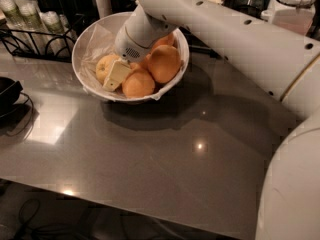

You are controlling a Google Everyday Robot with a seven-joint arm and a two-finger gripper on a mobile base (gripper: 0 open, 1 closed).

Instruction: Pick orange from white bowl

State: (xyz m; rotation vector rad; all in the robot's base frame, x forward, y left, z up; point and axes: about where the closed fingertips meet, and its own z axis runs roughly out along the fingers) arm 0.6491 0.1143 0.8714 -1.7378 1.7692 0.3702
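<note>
Grey counter bears white bowl holding pale orange, deeper oranges; gripper inside, its grip impossible to tell.

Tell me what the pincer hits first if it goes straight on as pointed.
Probably the pale orange: the pincer sits inside the white bowl, angled down-left, right beside it. Depth is unclear, so it may already touch it.

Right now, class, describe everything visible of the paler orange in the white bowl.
The paler orange is round and yellowish. It lies in the left part of the white bowl as viewed, on crinkled plastic lining. The gripper covers its right side, between it and a deeper-coloured orange.
</note>
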